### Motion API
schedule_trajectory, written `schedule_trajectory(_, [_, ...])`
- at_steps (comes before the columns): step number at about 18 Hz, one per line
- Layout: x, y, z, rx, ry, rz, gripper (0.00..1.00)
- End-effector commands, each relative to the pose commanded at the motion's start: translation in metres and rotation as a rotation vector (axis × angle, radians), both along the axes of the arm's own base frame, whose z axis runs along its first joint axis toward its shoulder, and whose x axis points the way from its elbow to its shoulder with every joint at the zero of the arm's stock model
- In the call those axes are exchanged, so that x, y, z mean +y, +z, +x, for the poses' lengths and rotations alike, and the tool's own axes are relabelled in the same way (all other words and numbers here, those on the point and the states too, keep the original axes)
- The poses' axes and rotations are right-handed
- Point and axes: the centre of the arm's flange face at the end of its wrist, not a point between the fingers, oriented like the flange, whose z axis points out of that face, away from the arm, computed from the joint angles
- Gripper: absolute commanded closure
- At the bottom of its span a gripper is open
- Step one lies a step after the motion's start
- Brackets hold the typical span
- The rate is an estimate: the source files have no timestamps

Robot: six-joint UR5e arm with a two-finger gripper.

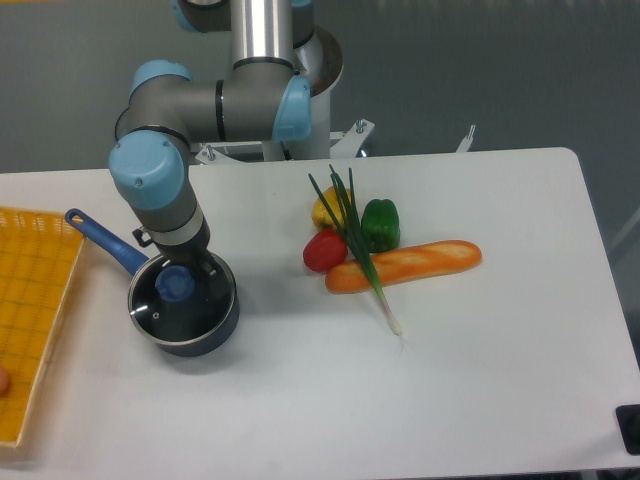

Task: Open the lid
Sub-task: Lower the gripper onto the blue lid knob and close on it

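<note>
My grey tubular metal arm (215,105) carries rounded light-blue plastic joint caps (147,170); a silver column rises behind; my small black tool (196,268) looks dark.

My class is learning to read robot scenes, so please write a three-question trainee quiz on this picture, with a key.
1. True or false: the lid sits on the saucepan.
2. Which lies nearest the baguette? A) orange tray B) spring onion C) saucepan
3. What colour is the lid's knob?

Key:
1. True
2. B
3. Blue; the end effector is right beside it, jaw state unclear.
</note>
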Motion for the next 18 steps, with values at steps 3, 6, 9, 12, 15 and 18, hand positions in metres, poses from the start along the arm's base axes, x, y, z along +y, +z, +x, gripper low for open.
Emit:
schedule_trajectory(3, [0.002, -0.003, 0.004, -0.003, 0.006, -0.001, 0.00])
schedule_trajectory(6, [0.004, -0.004, 0.004, -0.003, 0.005, 0.007, 0.00])
schedule_trajectory(9, [0.007, -0.003, 0.008, 0.004, 0.014, 0.022, 0.00])
schedule_trajectory(12, [0.010, -0.006, 0.013, 0.003, 0.014, 0.018, 0.00])
schedule_trajectory(15, [0.011, -0.009, 0.015, -0.001, 0.016, 0.015, 0.00])
schedule_trajectory(18, [0.015, -0.011, 0.017, 0.003, 0.020, 0.028, 0.00])
